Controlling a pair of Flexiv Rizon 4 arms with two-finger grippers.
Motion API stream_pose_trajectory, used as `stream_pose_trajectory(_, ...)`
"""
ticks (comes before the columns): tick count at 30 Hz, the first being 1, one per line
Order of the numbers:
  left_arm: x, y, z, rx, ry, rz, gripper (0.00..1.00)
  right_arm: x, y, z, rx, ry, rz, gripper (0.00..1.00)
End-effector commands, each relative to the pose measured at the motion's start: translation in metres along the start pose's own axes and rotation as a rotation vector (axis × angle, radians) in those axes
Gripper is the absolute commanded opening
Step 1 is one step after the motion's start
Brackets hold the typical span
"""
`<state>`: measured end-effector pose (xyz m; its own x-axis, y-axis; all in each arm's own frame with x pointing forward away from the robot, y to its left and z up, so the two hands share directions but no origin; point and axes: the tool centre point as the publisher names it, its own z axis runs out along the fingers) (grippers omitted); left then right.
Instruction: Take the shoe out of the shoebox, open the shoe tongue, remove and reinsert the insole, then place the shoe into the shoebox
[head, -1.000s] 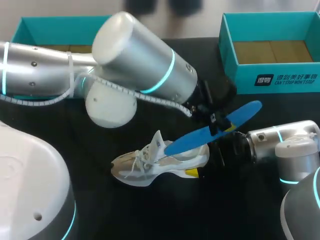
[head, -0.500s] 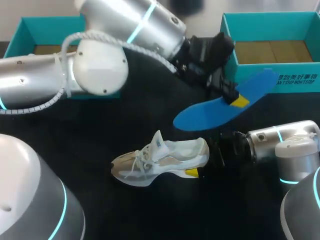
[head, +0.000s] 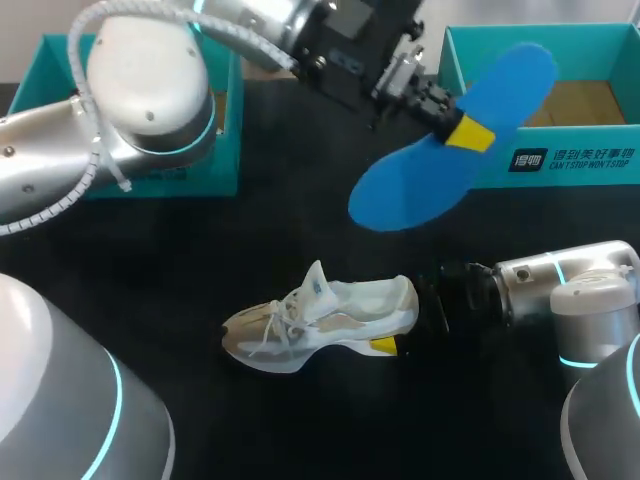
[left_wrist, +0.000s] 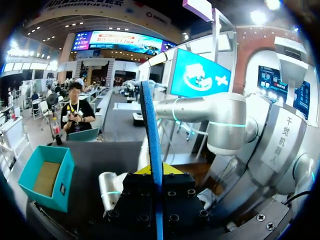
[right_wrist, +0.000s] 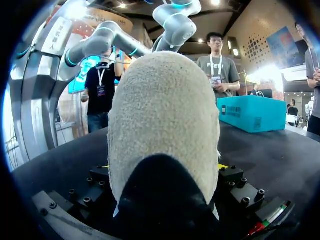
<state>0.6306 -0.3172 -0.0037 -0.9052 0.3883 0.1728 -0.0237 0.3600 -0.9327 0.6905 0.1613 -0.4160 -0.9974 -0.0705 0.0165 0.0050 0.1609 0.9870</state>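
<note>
Left gripper (head: 462, 131) pinches blue insole (head: 415, 190); cream laced shoe (head: 330, 318) stands upright.

Your left arm (head: 150, 100) is swinging up and back toward the far side of the table; its gripper (head: 462, 130), clamped on the flat blue foam insole (head: 400, 195), is lifting it higher, clear above the white and beige mesh sneaker (head: 320, 325); the insole is rising in front of the teal cardboard shoebox (head: 560, 165) on your right, its far end tilting higher.

Lit from above; prob. some glare.
</note>
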Motion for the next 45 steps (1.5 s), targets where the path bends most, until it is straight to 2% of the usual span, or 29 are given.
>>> stream_pose_trajectory(1,-0.003,0.007,-0.018,0.009,0.016,0.003,0.00,0.001,0.000,0.001,0.003,0.000,0.001,0.00)
stream_pose_trajectory(13,-0.003,0.007,-0.018,0.009,0.016,0.003,0.00,0.001,0.000,0.001,0.003,0.000,0.001,0.00)
stream_pose_trajectory(17,0.015,-0.006,-0.035,0.154,-0.078,-0.110,0.00,0.001,0.000,0.001,0.003,0.000,0.001,0.00)
stream_pose_trajectory(20,0.033,-0.012,-0.046,0.220,-0.133,-0.136,0.00,0.001,0.000,0.001,0.003,0.000,0.001,0.00)
stream_pose_trajectory(27,0.079,-0.017,-0.055,0.311,-0.216,-0.170,0.00,0.001,0.000,0.001,0.003,0.000,0.001,0.00)
stream_pose_trajectory(30,0.090,-0.015,-0.058,0.324,-0.234,-0.179,0.00,0.001,0.000,0.001,0.003,0.000,0.001,0.00)
stream_pose_trajectory(33,0.091,-0.015,-0.063,0.352,-0.229,-0.207,0.00,0.001,0.000,0.001,0.003,0.000,0.001,0.00)
stream_pose_trajectory(40,0.092,-0.025,-0.072,0.347,-0.228,-0.225,0.00,0.001,0.000,0.001,0.003,0.000,0.001,0.00)
stream_pose_trajectory(45,0.094,-0.026,-0.082,0.353,-0.175,-0.211,0.00,0.001,0.000,0.001,0.003,0.000,0.001,0.00)
